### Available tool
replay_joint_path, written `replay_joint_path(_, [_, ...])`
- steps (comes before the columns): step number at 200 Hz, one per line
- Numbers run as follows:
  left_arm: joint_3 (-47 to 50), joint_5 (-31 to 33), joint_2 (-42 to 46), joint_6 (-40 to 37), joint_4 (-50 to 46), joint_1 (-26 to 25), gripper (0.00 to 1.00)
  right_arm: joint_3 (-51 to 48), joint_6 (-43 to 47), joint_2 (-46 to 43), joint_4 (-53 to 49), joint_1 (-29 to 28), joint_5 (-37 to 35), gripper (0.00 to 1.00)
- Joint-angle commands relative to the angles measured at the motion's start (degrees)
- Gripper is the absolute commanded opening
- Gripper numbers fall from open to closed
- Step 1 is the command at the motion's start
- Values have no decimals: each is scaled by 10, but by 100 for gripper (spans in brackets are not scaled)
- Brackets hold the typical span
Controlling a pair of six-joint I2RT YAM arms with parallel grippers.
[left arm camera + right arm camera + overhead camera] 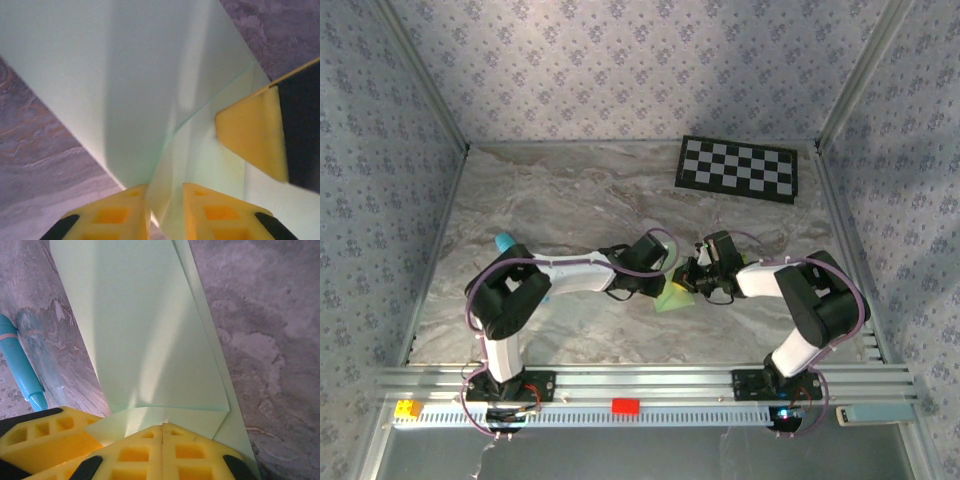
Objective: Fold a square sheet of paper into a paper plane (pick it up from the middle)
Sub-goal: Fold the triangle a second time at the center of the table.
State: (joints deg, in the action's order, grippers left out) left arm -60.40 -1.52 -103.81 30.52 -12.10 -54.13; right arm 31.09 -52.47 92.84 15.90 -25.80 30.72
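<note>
Paper sheet (150, 330), thin and limp, likely best pinched at its fold; left gripper (165, 195) slightly parted astride it, right gripper (162, 437) closed.

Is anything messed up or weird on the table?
Nothing looks broken or spilled. The green paper has neat folds and no tears that I can see, and the right gripper pinches its edge. The only stray thing is a blue stick lying loose on the table near the paper.
</note>
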Motion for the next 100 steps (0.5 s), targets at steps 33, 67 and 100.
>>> replay_joint_path(33, [16,-15,110,97,-36,-2,27,-15,15,25,-45,-1,-34,2])
replay_joint_path(67, [16,-128,82,139,40,-3,6,-13,14,22,-48,0,-35,2])
replay_joint_path(100, [1,-179,28,169,75,-5,0,-14,13,20,-49,0,-36,2])
